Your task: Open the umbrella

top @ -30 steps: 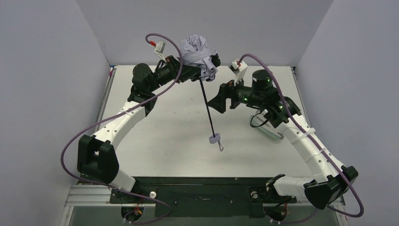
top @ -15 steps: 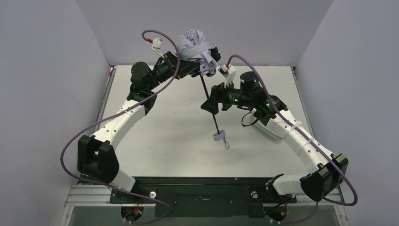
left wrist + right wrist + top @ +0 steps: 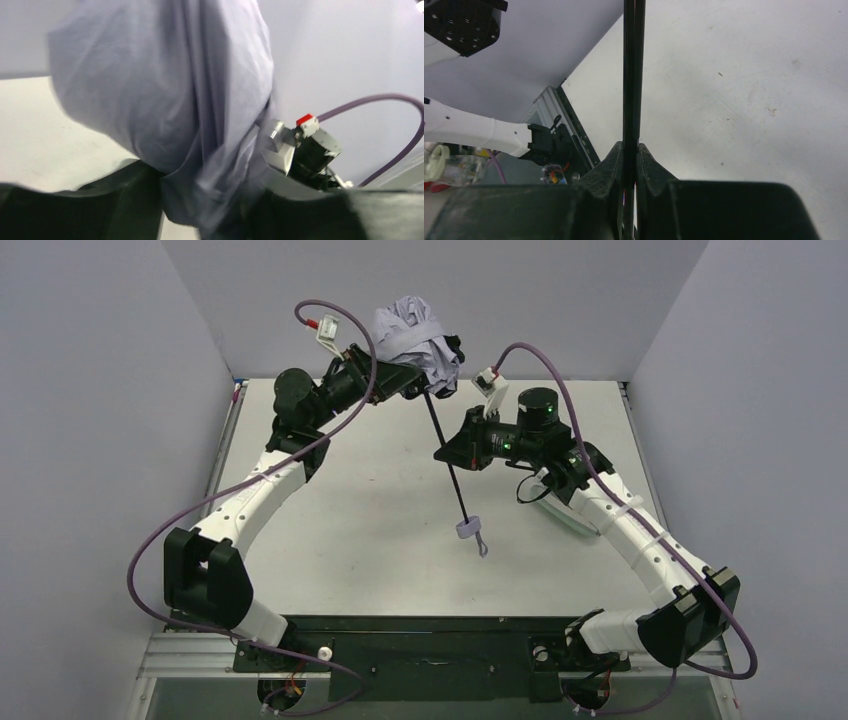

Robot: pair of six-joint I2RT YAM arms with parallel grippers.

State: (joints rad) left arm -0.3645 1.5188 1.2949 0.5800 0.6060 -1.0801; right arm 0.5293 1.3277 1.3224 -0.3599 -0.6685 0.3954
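The umbrella [image 3: 413, 332] hangs in the air at the back, its lilac-grey fabric [image 3: 175, 100] still bunched, the thin black shaft [image 3: 450, 465] slanting down to the small handle [image 3: 467, 530]. My left gripper [image 3: 428, 380] is at the base of the bunched fabric. In the left wrist view the cloth fills the gap between its jaws [image 3: 205, 210], and blur hides whether they press it. My right gripper [image 3: 447, 454] is shut on the shaft [image 3: 633, 75] about halfway down, both fingertips [image 3: 646, 155] tight against it.
A pale oval case [image 3: 560, 517] lies on the white table [image 3: 350, 530] under my right forearm. Grey walls enclose the back and both sides. Purple cables loop above both wrists. The right arm's wrist [image 3: 305, 147] shows just beyond the fabric.
My right gripper came in from the right and closed on the shaft. My left arm raised the bunched fabric slightly up and left, and the handle swung a little to the right.
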